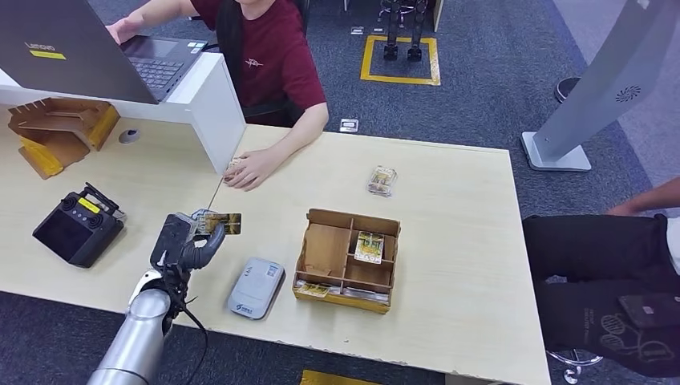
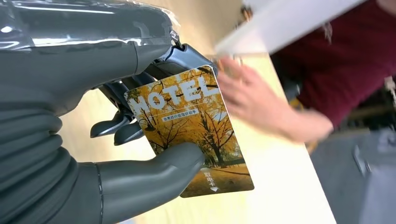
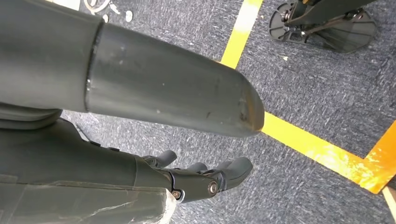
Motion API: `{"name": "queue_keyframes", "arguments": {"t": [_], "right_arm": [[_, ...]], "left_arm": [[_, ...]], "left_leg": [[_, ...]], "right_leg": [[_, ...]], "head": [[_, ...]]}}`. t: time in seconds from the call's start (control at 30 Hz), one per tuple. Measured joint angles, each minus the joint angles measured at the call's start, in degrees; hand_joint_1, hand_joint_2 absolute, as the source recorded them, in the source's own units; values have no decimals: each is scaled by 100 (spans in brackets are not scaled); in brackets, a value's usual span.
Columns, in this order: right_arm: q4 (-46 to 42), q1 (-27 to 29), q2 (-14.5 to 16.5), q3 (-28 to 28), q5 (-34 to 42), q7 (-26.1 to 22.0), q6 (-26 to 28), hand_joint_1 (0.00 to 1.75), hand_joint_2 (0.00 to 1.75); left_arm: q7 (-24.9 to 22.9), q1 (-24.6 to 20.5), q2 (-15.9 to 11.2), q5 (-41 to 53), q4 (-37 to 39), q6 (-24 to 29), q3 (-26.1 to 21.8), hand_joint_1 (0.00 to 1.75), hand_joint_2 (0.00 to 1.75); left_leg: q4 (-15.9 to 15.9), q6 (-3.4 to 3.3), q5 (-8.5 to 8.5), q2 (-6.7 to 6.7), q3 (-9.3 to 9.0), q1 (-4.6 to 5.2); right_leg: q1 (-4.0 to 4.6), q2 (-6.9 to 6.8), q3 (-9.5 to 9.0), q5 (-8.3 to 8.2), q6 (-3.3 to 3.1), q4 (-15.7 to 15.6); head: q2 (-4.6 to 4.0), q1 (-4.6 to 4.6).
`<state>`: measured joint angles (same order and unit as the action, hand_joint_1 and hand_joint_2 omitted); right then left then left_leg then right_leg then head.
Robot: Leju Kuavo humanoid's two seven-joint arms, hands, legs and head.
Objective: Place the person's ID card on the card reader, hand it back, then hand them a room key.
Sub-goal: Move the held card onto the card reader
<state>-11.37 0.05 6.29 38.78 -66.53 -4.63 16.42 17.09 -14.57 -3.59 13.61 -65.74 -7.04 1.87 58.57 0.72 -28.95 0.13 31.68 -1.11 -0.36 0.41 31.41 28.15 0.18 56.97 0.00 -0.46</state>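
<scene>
The left robot hand pinches the hotel room key card between thumb and fingers, above the bench near the person's hand. The card looks thin, stiff, glossy — light but slippery, best held by its edge. The right robot hand hangs loosely curled, holding nothing.

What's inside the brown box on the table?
The box holds a yellow card in one compartment and more cards along its front edge. Whatever lies beneath them is hidden.

Glossy printed plastic hotel key card; matt grey plastic left robot hand; smooth pale wood-look worktop; brown cardboard divider box.
</scene>
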Motion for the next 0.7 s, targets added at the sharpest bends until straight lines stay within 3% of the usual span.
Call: {"name": "queue_keyframes", "arguments": {"t": [0.2, 0.5, 0.7], "right_arm": [[0, 8, 25, 155, -51, 3, 73, 0, 0], [0, 7, 88, 317, -112, 17, 107, 0, 0], [0, 6, 92, 364, -194, 17, 117, 0, 0]], "left_arm": [[-66, 498, -710, -430, -688, -507, 510, 175, 175], [-196, 949, -1478, 880, -1255, -103, 1290, 175, 175], [-170, 1220, -1845, 1148, -1497, -156, 1523, 175, 175]], "left_leg": [[-1, 0, 0, -1, 2, -1], [-1, 0, 0, -2, 3, 1], [-1, 0, 0, -3, 4, 0]], "right_leg": [[1, -1, 5, 2, -1, 1], [0, -4, 2, 2, -1, 0], [0, -4, 4, 2, 0, -1]], "head": [[0, -1], [0, 0], [0, -1]]}}
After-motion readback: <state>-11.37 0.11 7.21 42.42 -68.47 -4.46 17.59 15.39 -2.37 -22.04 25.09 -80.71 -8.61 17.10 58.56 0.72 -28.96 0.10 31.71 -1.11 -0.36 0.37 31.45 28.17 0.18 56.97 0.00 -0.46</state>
